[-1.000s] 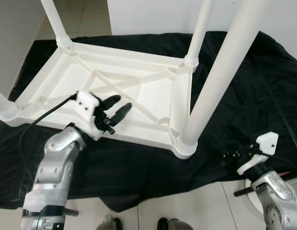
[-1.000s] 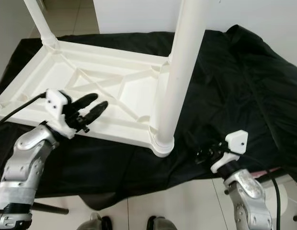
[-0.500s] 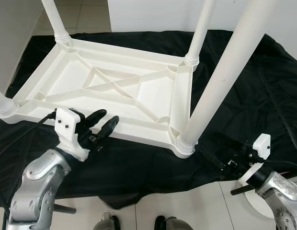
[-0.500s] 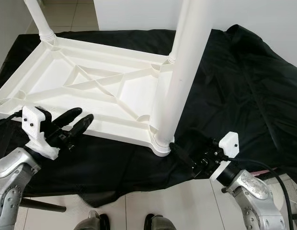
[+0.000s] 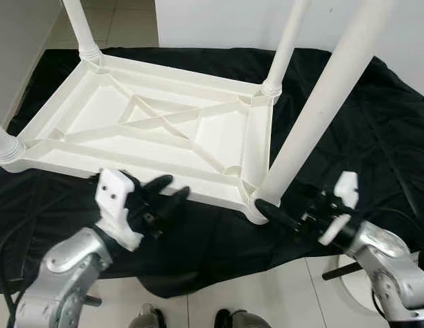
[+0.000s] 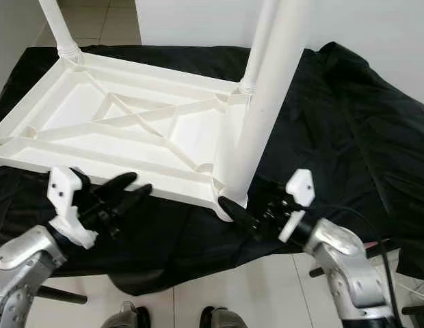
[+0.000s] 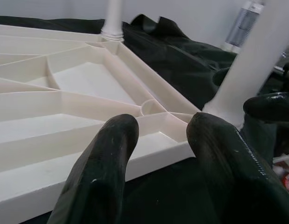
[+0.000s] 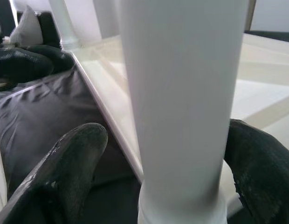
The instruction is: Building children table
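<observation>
The white children's table (image 5: 157, 130) lies upside down on a black cloth (image 5: 376, 130), its legs pointing up. The right gripper (image 6: 241, 213) is spread wide around the base of the nearest table leg (image 5: 314, 109), where the leg meets the corner socket. In the right wrist view the leg stands between the two black fingers (image 8: 72, 172); whether they press on it cannot be told, and a gap shows on at least one side. The left gripper (image 5: 165, 193) hangs released, its fingers (image 7: 105, 163) parted and holding nothing, just in front of the table's near long rim and above the cloth. Ahead of this gripper lie the ribbed underside and its crossed braces (image 5: 164, 123). Below both grippers is the black cloth.
</observation>
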